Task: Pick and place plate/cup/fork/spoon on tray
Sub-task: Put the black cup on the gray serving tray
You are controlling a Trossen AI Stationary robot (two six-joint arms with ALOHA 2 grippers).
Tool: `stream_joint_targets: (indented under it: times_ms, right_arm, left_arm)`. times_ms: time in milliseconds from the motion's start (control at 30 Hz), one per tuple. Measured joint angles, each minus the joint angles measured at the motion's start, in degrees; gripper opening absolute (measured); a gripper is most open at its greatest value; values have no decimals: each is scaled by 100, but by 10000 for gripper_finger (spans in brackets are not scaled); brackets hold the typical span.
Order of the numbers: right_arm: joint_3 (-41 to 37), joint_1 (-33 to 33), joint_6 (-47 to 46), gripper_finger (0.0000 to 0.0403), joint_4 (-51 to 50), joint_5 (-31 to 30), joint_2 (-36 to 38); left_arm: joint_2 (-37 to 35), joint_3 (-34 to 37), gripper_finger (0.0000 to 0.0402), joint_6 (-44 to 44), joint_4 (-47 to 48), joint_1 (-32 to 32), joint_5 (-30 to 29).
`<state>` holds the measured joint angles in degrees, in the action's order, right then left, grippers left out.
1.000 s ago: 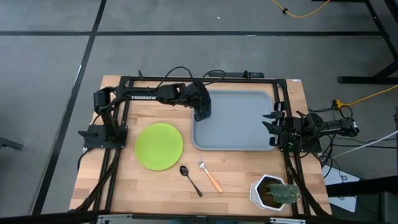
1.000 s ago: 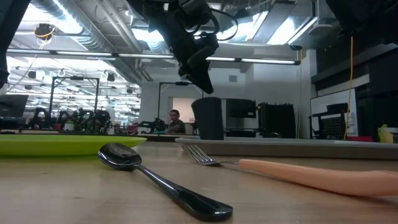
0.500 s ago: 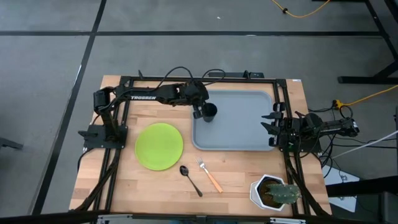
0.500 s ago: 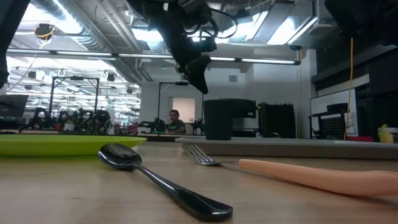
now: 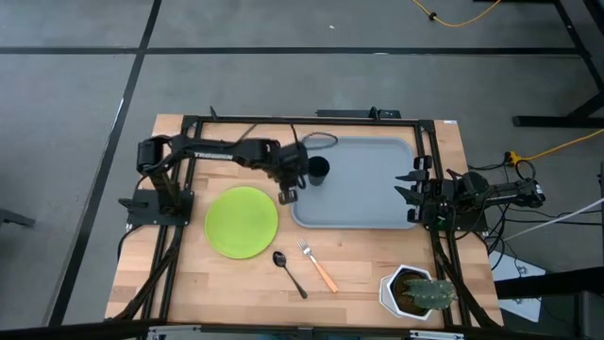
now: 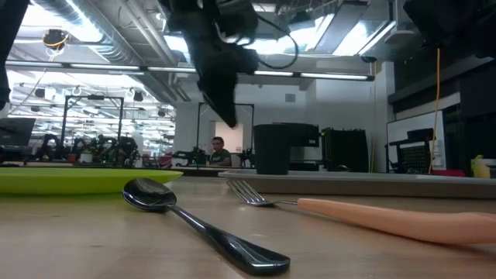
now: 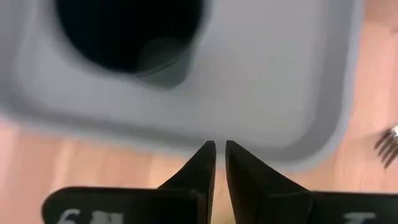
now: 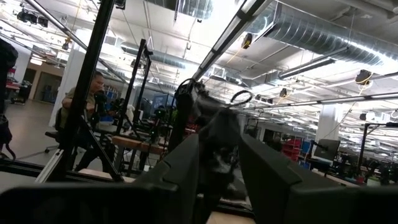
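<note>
Sitting done on the tray with the cup, left gripper beside it with jaws nearly closed on nothing, right gripper waiting with jaws open, leaving plate, spoon and fork on the worktop.

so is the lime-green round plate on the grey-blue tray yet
No, the lime-green round plate lies on the bare wooden table, left of the grey-blue tray.
</note>
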<state>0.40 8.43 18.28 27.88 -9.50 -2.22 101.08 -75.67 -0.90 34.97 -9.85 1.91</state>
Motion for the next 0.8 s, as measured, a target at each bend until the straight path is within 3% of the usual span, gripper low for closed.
stream_joint_targets:
  times_ms: [133, 333, 500, 800]
  right_arm:
    - [-2, 0, 0, 120, -23, 1, -1]
    - [-2, -2, 0, 120, -46, 2, 0]
    - [-1, -1, 0, 120, -49, 1, 0]
    - [-2, -1, 0, 120, -52, 2, 0]
  left_arm:
    - [226, 231, 30, -2, -1241, 232, -228]
    - [528, 239, 30, -51, -2075, 280, -429]
    - [828, 242, 30, -51, -2402, 258, -493]
    - [966, 242, 30, -51, -2529, 188, -1286]
